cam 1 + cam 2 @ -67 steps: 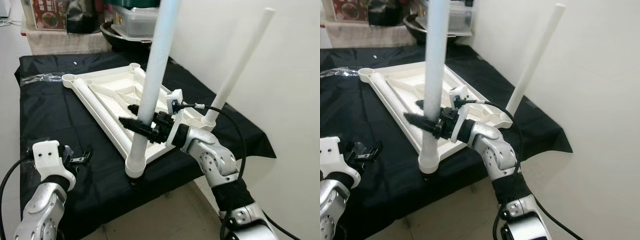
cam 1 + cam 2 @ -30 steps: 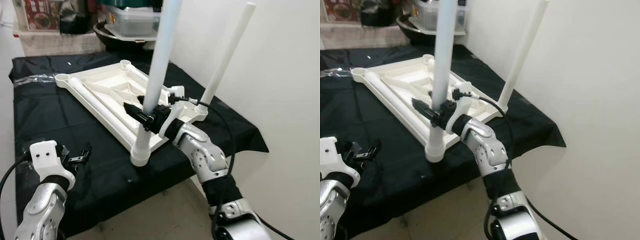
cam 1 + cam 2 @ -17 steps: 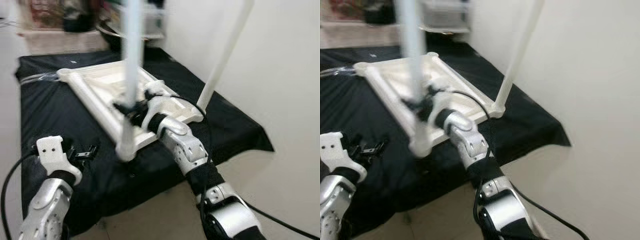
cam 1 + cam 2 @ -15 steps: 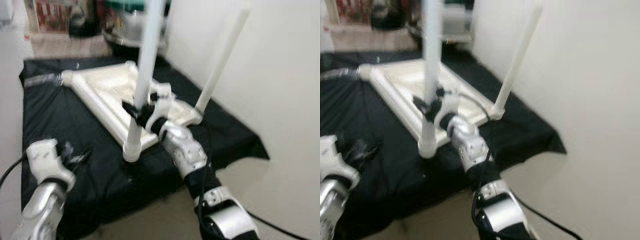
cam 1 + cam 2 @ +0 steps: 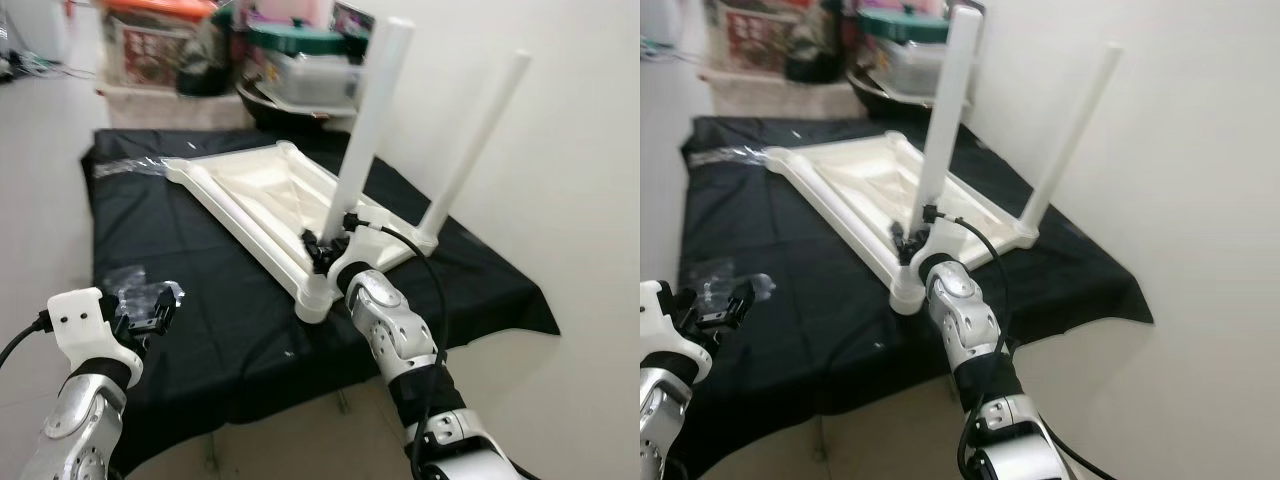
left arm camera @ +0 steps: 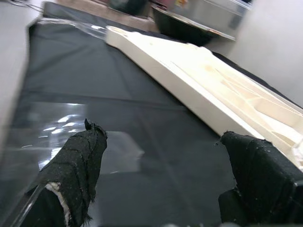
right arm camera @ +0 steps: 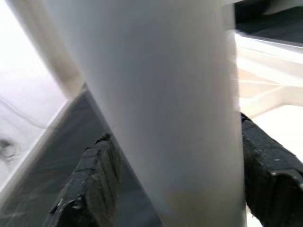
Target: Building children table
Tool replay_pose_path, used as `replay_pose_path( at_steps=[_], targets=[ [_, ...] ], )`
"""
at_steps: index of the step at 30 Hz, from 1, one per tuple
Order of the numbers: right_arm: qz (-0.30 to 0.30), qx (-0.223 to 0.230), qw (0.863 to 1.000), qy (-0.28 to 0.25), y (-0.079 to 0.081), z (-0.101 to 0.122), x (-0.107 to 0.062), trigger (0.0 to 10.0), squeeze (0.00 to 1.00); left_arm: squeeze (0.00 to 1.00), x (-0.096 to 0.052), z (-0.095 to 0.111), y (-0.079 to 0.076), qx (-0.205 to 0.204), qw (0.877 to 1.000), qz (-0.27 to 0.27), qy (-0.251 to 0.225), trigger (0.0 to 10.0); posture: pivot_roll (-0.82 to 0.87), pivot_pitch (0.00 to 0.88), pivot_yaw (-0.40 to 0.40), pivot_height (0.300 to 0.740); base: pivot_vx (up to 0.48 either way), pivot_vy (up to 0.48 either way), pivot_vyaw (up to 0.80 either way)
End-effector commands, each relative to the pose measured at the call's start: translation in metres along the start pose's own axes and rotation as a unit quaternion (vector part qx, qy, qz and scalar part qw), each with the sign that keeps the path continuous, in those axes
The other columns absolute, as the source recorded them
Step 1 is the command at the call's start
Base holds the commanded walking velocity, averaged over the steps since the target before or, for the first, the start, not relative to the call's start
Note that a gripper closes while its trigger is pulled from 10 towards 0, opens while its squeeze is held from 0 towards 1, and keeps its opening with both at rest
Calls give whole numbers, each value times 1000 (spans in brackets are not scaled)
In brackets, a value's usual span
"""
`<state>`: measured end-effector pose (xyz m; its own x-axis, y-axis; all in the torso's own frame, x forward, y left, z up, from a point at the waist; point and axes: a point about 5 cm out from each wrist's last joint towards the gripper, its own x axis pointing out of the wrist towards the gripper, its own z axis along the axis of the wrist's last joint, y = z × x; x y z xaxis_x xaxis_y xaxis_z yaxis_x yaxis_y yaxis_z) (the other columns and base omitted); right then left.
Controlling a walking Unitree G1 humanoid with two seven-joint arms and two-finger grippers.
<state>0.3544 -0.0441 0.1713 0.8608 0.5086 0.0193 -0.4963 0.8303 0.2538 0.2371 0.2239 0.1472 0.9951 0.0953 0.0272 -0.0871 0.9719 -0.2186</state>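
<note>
- Upside down, the tabletop lies on the black cloth, its near corner back from the cloth's front edge.
- Likely light, stiff, smooth plastic (slippery); best held low on a leg, close to the socket.
- Right gripper clamps that leg's base.
- Left gripper hovers, fingers apart, empty.

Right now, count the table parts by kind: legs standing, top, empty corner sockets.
Legs standing: 2, the near leg held by the right gripper, and the far leg
Upside-down tabletop: 1
Empty corner sockets: 2, the left socket and the far socket
Total: 5
</note>
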Motion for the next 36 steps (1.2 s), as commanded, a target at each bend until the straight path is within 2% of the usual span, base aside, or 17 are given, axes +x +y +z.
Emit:
replay_pose_path(
  at_steps=[1, 8, 12, 19, 20, 21, 22, 23, 24, 25, 26, 27, 31, 32, 33, 34, 36],
  targets=[
    [98, 16, 995, -30, 21, 17, 8, 10000, 0, 0, 3, -2, -5, -6, 1000, -10, 1, 10000, 218, 0, -184, 740, 0, 0, 0],
    [373, -5, 927, -44, 47, 39, -9, 10000, 0, 0, 2, -2, -4, -8, 1000, -10, 0, 10000, 221, 0, -185, 740, 0, 0, 0],
    [434, -28, 900, -28, 57, 32, -17, 10000, 0, 0, 1, -3, -4, -9, 1000, -11, 0, 10000, 238, 0, -192, 740, 0, 0, 0],
    [459, -35, 887, -17, 69, 22, -23, 9137, 0, 0, 0, -3, -4, -10, 1000, -11, 0, 10000, 243, 0, -194, 740, 0, 0, 0],
    [454, -34, 890, -23, 72, 19, -22, 4000, 0, 0, -1, -3, -4, -11, 1000, -11, 0, 10000, 244, 0, -194, 740, 0, 0, 0],
    [454, -34, 890, -23, 72, 19, -22, 4000, 0, 0, -1, -3, -4, -11, 1000, -11, 0, 10000, 244, 0, -194, 740, 0, 0, 0],
    [354, -53, 934, -22, 64, 14, -8, 0, 0, 0, -1, -2, -4, -11, 1000, -11, 0, 10000, 238, 0, -192, 740, 0, 0, 0],
    [198, -54, 979, -4, 44, 9, 7, 0, 0, 0, -1, -2, -4, -12, 1000, -12, -1, 10000, 232, 0, -191, 740, 0, 0, 0],
    [198, -54, 979, -4, 44, 9, 7, 0, 0, 0, -1, -2, -4, -12, 1000, -12, -1, 10000, 232, 0, -191, 740, 0, 0, 0],
    [59, -56, 996, 20, 22, 3, 14, 0, 0, 0, -1, -2, -4, -12, 1000, -12, -1, 10000, 232, 0, -191, 740, 0, 0, 0],
    [59, -56, 996, 20, 22, 3, 14, 0, 0, 0, -1, -2, -4, -12, 1000, -12, -1, 10000, 232, 0, -191, 740, 0, 0, 0],
    [-90, -63, 993, 48, -6, -5, 11, 0, 0, 0, -1, -2, -4, -13, 1000, -13, -2, 10000, 226, 0, -189, 740, 0, 0, 0],
    [-213, -99, 971, 50, -34, -12, -11, 0, 0, 0, -1, -1, -4, -13, 1000, -13, -2, 10000, 237, 0, -190, 740, 0, 0, 0],
    [-214, -107, 970, 47, -33, -13, -16, 1922, 0, 0, -1, -1, -4, -13, 1000, -13, -2, 10000, 231, 0, -186, 740, 0, 0, 0],
    [-214, -107, 970, 47, -33, -13, -16, 1922, 0, 0, -1, -1, -4, -13, 1000, -13, -2, 10000, 231, 0, -186, 740, 0, 0, 0],
    [-163, -113, 980, 32, -20, -8, -14, 10000, 0, 0, -1, -1, -3, -13, 1000, -13, -2, 10000, 221, 0, -180, 740, 0, 0, 0],
    [-100, -90, 991, 2, -5, 0, -12, 10000, 0, 0, -1, -1, -3, -13, 1000, -14, -2, 10000, 221, 0, -179, 740, 0, 0, 0]
  ],
)
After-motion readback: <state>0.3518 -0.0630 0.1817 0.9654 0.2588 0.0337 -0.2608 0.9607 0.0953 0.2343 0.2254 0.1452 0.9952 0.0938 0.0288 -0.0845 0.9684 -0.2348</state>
